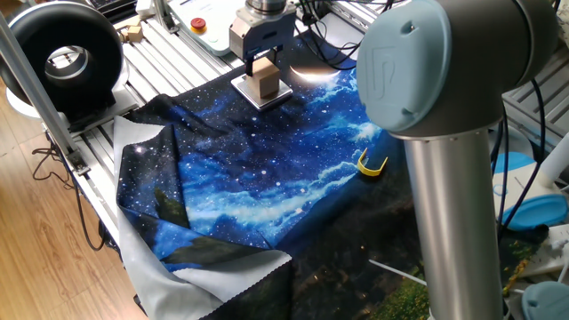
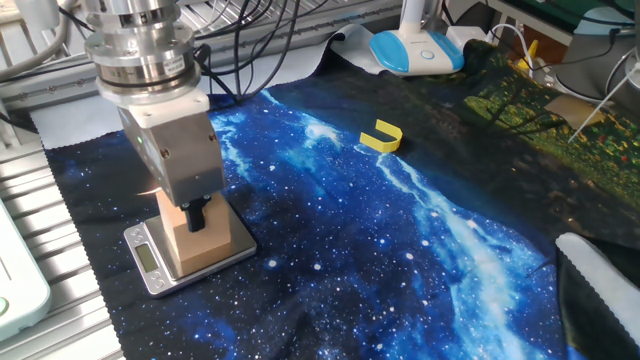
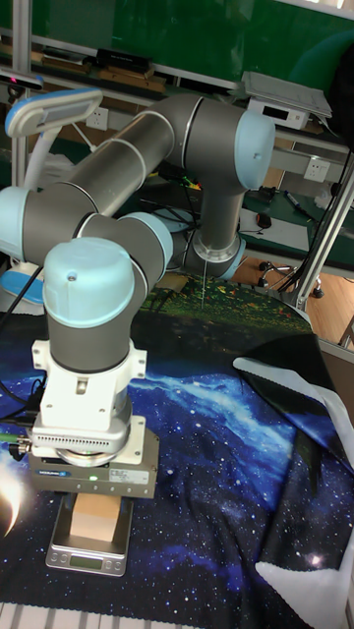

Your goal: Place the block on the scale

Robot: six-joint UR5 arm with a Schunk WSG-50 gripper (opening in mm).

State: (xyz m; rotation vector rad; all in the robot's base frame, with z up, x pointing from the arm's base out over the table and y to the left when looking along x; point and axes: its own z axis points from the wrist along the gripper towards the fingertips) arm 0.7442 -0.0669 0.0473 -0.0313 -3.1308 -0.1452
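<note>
Resting on the scale at the near-left corner of the starry blue cloth, in the other fixed view, is the block, a plain tan wooden cube sitting square on the silvery top plate with the display strip exposed in front. Directly above it stands the tool, its grey housing low over the cube and one dark finger lying against the cube's front face; whether the fingers are clamped on the block or already slack cannot be told from these views. Placement appears essentially complete. Judged requirement for the step in hand: spread the fingers fully before any lift, then rise straight up, so that the cube is neither dragged off the plate nor tipped at its edge. Farther back on the cloth, well apart from the scale, lies a small yellow curved piece. Beyond that, at the table's far edge, a blue and white device and cables.
</note>
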